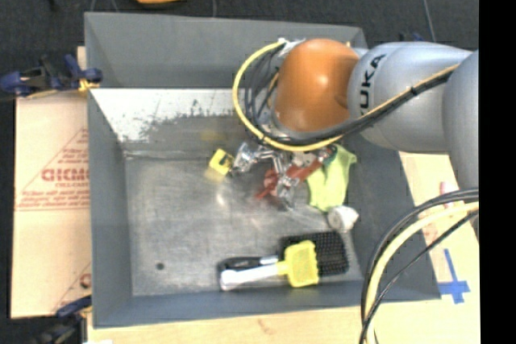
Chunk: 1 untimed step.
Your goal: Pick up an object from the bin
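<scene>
My gripper (260,159) hangs low over the upper middle of the bin, just under the arm's orange cover. Right below it lies a small red thing (269,186), partly hidden by the gripper. A small yellow block (218,163) rests just to the gripper's left. A yellow-green cloth (334,177) lies crumpled at the gripper's right, and a small white piece (343,217) sits at the cloth's lower edge.
A brush with black bristles and a yellow-headed tool with a white handle (286,263) lie along the bin's near wall. The bin's left half is bare grey floor. The arm and its cables cover the bin's upper right.
</scene>
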Tool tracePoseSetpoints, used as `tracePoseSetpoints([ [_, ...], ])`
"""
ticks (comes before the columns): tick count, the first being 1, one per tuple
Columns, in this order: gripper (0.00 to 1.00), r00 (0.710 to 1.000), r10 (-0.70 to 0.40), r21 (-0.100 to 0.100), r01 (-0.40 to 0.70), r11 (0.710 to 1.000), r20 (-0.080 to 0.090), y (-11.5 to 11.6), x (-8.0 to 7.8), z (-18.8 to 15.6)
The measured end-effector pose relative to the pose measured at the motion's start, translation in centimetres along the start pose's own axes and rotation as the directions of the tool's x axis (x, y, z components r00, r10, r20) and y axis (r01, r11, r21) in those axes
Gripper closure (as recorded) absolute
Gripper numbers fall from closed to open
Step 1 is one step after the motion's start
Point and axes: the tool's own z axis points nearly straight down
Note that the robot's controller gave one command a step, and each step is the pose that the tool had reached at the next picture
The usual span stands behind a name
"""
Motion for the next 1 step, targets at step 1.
tracePoseSetpoints([
  [1, 0.00, 1.000, 0.002, 0.001, -0.002, 1.000, 0.002, 0.07, 0.18, 0.00],
])
